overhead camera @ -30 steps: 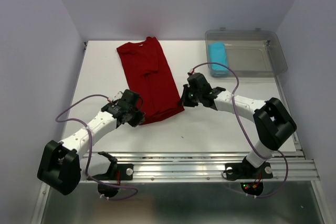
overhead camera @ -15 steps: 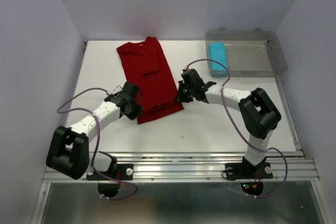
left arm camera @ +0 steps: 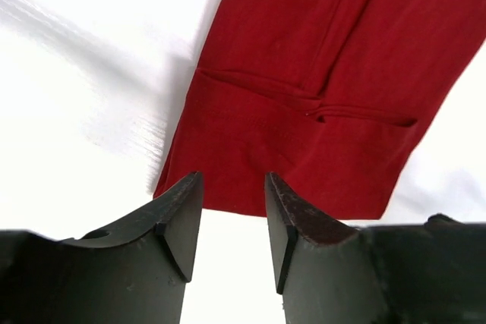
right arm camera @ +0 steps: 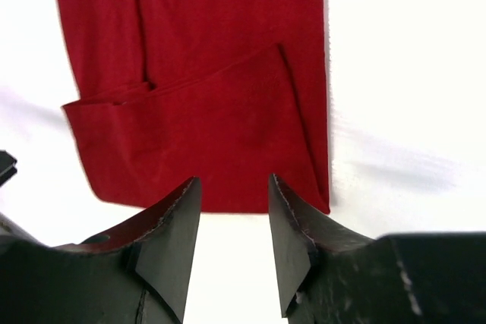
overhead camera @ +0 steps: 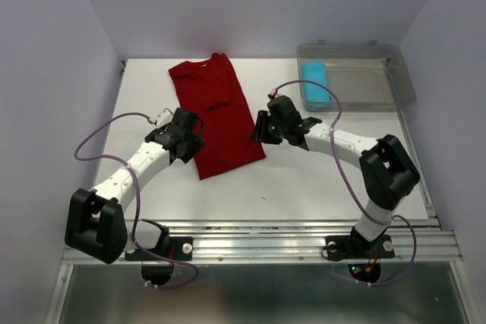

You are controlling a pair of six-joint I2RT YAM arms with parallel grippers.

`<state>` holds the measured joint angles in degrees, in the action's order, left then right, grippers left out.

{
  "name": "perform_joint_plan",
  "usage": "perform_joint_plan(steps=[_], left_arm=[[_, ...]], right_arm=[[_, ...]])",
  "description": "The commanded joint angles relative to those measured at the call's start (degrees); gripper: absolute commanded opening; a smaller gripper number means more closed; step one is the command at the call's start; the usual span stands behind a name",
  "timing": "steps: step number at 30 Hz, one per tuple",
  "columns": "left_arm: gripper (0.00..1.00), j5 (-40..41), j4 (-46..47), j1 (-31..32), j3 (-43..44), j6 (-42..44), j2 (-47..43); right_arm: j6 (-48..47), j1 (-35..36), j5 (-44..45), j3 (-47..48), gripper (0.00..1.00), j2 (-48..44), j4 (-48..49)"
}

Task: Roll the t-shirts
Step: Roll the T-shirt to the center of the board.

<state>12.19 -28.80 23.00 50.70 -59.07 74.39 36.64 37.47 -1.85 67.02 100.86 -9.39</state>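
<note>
A dark red t-shirt (overhead camera: pixel 220 115) lies flat on the white table (overhead camera: pixel 304 180), folded into a long narrow strip, and its near end is turned over into a short band (left arm camera: pixel 288 149). My left gripper (overhead camera: pixel 191 144) hovers at that end's left edge. It is open (left arm camera: pixel 233 180), with the red hem showing between its fingertips. On the right edge my right gripper (overhead camera: pixel 262 128) is also open (right arm camera: pixel 235 181) and empty, just short of the red hem (right arm camera: pixel 205 165). The light blue t-shirt (overhead camera: pixel 317 85) sits as a compact roll inside the bin.
A clear plastic bin (overhead camera: pixel 402 81) stands at the back right of the table. Purple cables loop off both arms. Grey walls close the table in on the left, right and back. A metal rail runs along the near edge.
Both grippers were shut at the shirt's near corners, moved a little away from the near edge, and have now opened and let the cloth go. The near end lies folded over.
</note>
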Motion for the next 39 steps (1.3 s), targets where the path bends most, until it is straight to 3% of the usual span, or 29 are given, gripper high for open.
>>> perform_joint_plan(steps=[1,6,13,22,30,39], left_arm=[[0.47,3.1,-2.1,-0.3,1.7,1.8,-4.3],[0.41,-0.2,0.4,-0.2,-2.3,2.6,-4.7],[0.49,-0.7,2.5,-0.6,-5.9,3.3,-3.6],[0.47,-1.4,3.9,-0.9,-10.4,2.1,-1.6],[0.43,-2.8,6.8,-0.9,-13.8,1.6,0.1],[0.31,-4.4,11.1,-0.9,-14.2,1.9,1.1]], right_arm=[[-1.8,0.8,1.1,-2.4,0.44,-4.9,2.4],[-3.1,0.8,1.5,-3.6,0.43,-3.8,1.9],[-8.9,0.8,3.9,2.9,0.47,2.8,-4.8],[-11.6,0.8,0.0,5.5,0.46,6.5,-6.7],[-11.6,0.8,-1.1,6.3,0.37,7.2,-6.6],[-11.3,0.8,-1.1,6.7,0.2,7.6,-6.6]])
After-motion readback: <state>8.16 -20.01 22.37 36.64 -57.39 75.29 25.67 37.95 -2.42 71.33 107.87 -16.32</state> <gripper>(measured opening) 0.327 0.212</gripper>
